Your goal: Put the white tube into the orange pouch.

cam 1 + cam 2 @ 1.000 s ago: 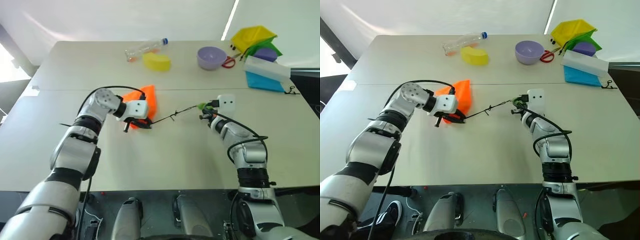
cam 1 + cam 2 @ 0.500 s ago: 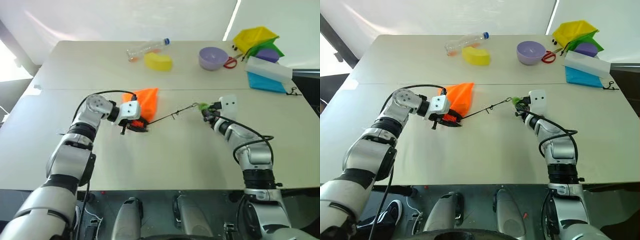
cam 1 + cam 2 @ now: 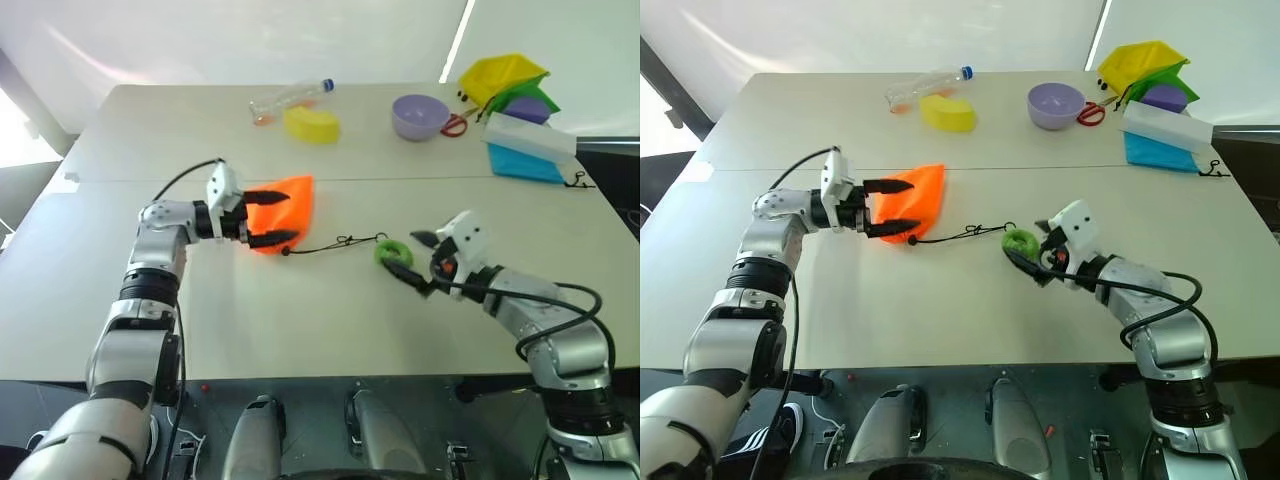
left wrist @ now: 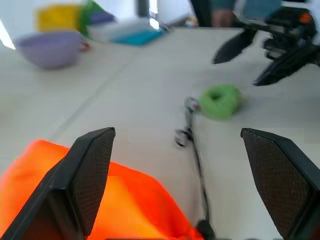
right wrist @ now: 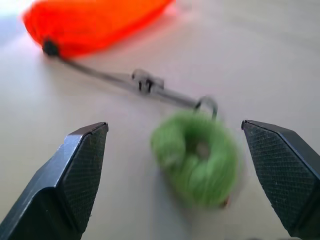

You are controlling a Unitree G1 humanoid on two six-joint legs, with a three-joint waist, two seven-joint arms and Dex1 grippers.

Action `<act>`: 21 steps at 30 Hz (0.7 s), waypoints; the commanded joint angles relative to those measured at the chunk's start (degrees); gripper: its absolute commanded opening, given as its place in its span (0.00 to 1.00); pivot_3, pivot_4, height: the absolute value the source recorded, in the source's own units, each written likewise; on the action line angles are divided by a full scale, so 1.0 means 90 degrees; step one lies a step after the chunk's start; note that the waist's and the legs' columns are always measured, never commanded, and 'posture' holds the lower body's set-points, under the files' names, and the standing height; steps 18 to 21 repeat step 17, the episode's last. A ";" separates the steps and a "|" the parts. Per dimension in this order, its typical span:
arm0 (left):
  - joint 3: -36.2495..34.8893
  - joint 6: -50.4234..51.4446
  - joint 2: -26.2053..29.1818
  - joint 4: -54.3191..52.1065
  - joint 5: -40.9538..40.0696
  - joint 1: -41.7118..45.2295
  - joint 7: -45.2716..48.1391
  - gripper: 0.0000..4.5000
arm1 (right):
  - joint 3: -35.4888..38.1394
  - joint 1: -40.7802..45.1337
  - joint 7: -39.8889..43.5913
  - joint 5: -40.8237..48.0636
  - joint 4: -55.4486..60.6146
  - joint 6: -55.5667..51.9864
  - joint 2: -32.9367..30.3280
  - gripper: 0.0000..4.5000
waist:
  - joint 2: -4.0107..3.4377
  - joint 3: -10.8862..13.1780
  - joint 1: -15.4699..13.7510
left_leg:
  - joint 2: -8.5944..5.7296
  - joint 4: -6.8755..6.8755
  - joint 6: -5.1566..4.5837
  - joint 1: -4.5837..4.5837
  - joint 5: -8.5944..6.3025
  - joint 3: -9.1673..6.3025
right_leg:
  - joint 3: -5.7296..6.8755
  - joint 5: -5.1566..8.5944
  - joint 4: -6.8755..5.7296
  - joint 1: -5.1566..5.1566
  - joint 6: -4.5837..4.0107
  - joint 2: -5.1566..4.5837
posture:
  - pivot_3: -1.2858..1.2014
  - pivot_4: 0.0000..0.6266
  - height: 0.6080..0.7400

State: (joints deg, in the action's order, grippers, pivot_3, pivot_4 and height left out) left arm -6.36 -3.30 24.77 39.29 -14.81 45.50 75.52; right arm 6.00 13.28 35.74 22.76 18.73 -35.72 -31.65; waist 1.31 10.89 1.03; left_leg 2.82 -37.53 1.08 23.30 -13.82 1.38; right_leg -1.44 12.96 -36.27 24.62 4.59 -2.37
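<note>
Pouch [image 3: 281,212] lies flat near the middle of the table [image 3: 330,310], its cord [image 3: 335,243] trailing toward the robot's right to the green ring [image 3: 390,251]. Both grippers are released and hold nothing: the left gripper [image 3: 272,217] spreads its fingers above the pouch's near-left part without clamping it, and the right gripper [image 3: 412,258] stands wide open just beside the ring. No tube can be made out; whether it sits inside the pouch cannot be told, though the cord end looks cinched, which suggests the task is near done. If so, the step in hand is to back off cleanly: draw each gripper straight away along its own line, fingers kept wide, so neither snags the cord or drags the fabric. The pouch's long axis runs roughly from the near-left to the far-right, slightly slanted, with its gathered mouth at the near corner where the cord leaves and its closed end pointing away toward the far side.
</note>
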 commanded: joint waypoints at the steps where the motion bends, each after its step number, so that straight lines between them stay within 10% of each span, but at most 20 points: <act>1: -0.0388 0.0687 0.0378 -0.0750 -0.0307 -0.0375 -0.0596 0.95 | 0.0169 -0.0416 0.0525 0.0314 0.0614 0.0604 -0.0066 0.99 | 0.0000 0.0000 -0.0010 | 0.0000 -0.0003 0.0000 0.0000 0.0000 0.0000 | 0.0000 0.0000 0.0000 -0.0002 0.0000 -0.0001 | 0.52 0.24 1.00; 21: -0.1497 0.1450 0.1277 -0.2536 -0.0639 -0.3396 -0.2384 0.95 | -0.0429 -0.1907 0.1110 0.0085 0.0898 0.1258 -0.0349 0.99 | 0.0006 -0.0004 -0.0037 | 0.0000 -0.0006 0.0003 -0.0004 -0.0001 0.0016 | 0.0006 0.0006 0.0008 -0.0005 -0.0007 -0.0029 | 0.52 0.24 1.00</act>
